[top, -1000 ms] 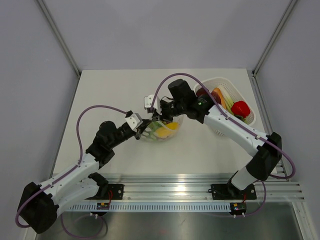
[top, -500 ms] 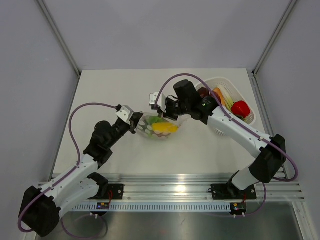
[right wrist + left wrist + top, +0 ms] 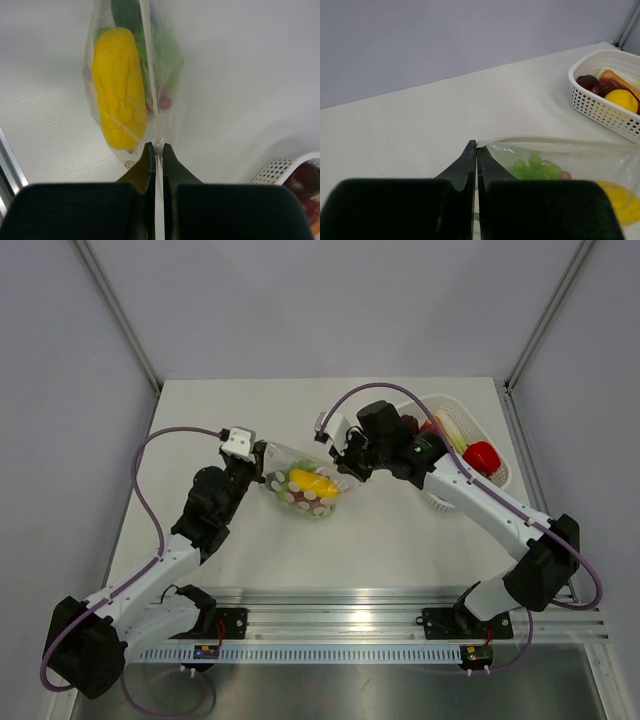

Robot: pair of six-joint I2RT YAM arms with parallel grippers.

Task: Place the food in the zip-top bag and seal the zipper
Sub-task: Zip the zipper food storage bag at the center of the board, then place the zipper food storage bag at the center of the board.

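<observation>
While left gripper (image 3: 476, 147) and right gripper (image 3: 156, 146) clench opposite zip-top bag (image 3: 305, 485) ends, we risk film slipping out, zipper (image 3: 560, 141) unsealed

- Top view: high above and behind the arms (image 3: 180, 550), looking down on the whole table (image 3: 200, 420)
- Left wrist view: low, just behind the left gripper (image 3: 476, 148), facing across the table to the basket (image 3: 600, 107) and back wall (image 3: 420, 40)
- Right wrist view: just behind the right gripper (image 3: 156, 146), looking steeply down on the bag (image 3: 100, 135), very close
- All three share the bag and part of the basket
</observation>
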